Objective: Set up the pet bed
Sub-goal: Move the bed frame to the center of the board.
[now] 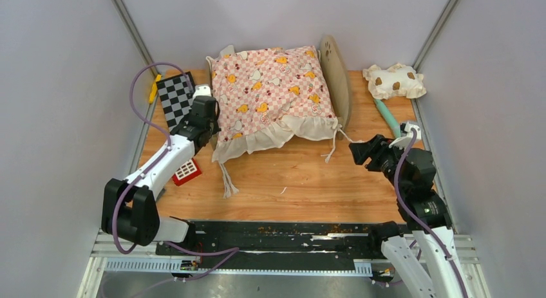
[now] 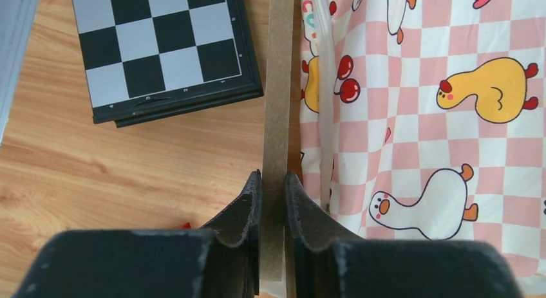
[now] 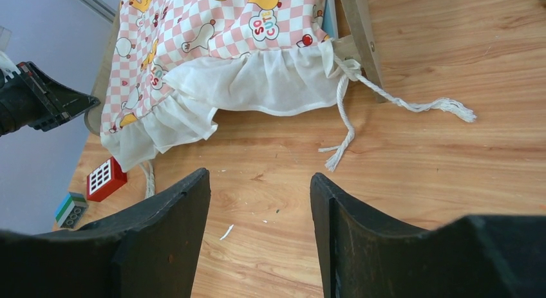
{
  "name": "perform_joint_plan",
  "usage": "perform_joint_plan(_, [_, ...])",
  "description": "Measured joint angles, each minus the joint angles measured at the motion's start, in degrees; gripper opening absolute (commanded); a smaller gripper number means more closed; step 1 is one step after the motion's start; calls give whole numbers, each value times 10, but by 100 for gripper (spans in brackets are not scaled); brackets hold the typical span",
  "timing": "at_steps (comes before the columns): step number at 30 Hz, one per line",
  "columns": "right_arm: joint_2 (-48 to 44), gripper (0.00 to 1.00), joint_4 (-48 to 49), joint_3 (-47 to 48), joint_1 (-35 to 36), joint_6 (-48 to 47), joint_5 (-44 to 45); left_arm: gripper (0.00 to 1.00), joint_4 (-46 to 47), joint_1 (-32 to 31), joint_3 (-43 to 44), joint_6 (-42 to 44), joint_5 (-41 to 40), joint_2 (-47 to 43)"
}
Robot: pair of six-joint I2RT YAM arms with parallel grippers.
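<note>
The bed [image 1: 339,85] is lying across the back middle of the table [image 1: 302,182], long axis left to right, headboard at the right, under a cushion [image 1: 273,85]. The left gripper [image 2: 273,179], nearer, is pinching its thin foot board from above. The right gripper [image 3: 259,176] is hovering with jaws apart, facing the headboard corner and touching nothing.

Checkered cushion [image 1: 273,92] on pet bed [image 1: 336,79]
</note>
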Motion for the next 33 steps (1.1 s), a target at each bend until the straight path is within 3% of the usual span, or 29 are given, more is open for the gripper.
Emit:
perform_joint_plan(3, [-10,58,-8,0,0,-3,-1,5,12,1,-10,-2,14,-7])
perform_joint_plan(8, [-18,56,-9,0,0,-8,-12,2,39,-6,-40,-19,28,-30])
perform_joint_plan(15, [-31,55,-9,-18,0,-11,-47,2,22,-107,-64,-88,-3,-66])
perform_joint_plan(19, [-45,57,-7,-24,0,-18,-64,15,18,-150,-68,-121,-9,-75])
perform_joint_plan(21, [-47,60,1,-29,0,-21,-83,35,9,-160,-70,-128,-11,-82])
perform_joint_plan(26, [-31,65,31,-54,8,-29,-133,64,-37,-168,-70,-117,-8,-120])
perform_joint_plan(29, [-17,69,51,-74,44,-28,-132,71,-54,-170,-70,-109,-9,-162])
perform_joint_plan(33, [18,71,78,-83,154,-27,-83,72,-69,-170,-70,-104,-6,-210])
